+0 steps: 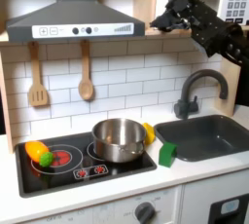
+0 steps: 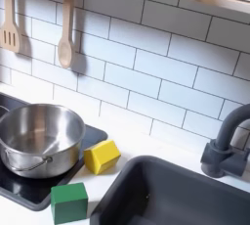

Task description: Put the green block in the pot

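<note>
The arm's gripper (image 1: 167, 18) hangs high at the upper right of the first exterior view, in front of the shelf above the tiles, well apart from everything on the counter. It is dark against a dark arm, so I cannot tell whether its jaws stand wide or narrow; nothing shows between them.

The green block (image 1: 167, 154) sits on the white counter (image 1: 117, 191) at the stove's (image 1: 58, 174) front right corner, between the stove and the sink (image 1: 209, 135). In the second exterior view the block (image 2: 69, 202) lies at the bottom edge, its lower edge just within view, touching or just beside the stove's edge and near the sink's (image 2: 176, 195) rim.

The pot (image 1: 118, 138) stands on the stove's right burner, open and with nothing visible inside. In the second exterior view the pot (image 2: 39, 139) is cut off at the left edge. A yellow piece (image 1: 148, 131) lies just behind the pot's right side in the first exterior view, partly hidden by it; the second exterior view shows the yellow piece (image 2: 102, 157) as a tilted block just beside the pot, at the stove's right edge.

An orange toy (image 1: 36, 151) with a green ball (image 1: 46, 159) lies on the left burner. 2 wooden utensils (image 1: 37, 82) hang on the tiled wall. The faucet (image 2: 227, 146) is cut off at the second exterior view's right.
</note>
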Action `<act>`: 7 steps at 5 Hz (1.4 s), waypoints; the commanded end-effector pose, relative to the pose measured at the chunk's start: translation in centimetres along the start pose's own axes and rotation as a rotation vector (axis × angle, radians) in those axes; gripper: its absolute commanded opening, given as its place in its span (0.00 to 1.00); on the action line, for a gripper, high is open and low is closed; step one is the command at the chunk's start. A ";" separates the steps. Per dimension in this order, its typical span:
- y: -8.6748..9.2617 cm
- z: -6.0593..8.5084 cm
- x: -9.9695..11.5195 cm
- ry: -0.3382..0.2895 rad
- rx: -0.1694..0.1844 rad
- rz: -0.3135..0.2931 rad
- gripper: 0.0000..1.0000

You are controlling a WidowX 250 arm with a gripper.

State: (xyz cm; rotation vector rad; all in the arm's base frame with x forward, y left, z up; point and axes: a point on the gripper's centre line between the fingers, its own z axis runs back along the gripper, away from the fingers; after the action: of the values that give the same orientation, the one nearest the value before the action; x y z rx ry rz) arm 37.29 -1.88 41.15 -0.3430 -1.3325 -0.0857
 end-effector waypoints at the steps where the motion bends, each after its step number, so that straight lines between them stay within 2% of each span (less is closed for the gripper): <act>1: 0.1 0.0 0.1 -0.004 0.004 -0.003 0.00; 5: 0.1 -0.1 0.0 0.003 0.005 -0.005 0.00; 6: 0.0 0.0 0.1 0.007 0.002 -0.023 1.00; 7: 0.0 -0.2 0.2 0.008 0.003 -0.009 1.00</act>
State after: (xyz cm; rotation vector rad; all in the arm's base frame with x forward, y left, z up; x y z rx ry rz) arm 37.46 -1.80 41.45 -0.3308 -1.3311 -0.0905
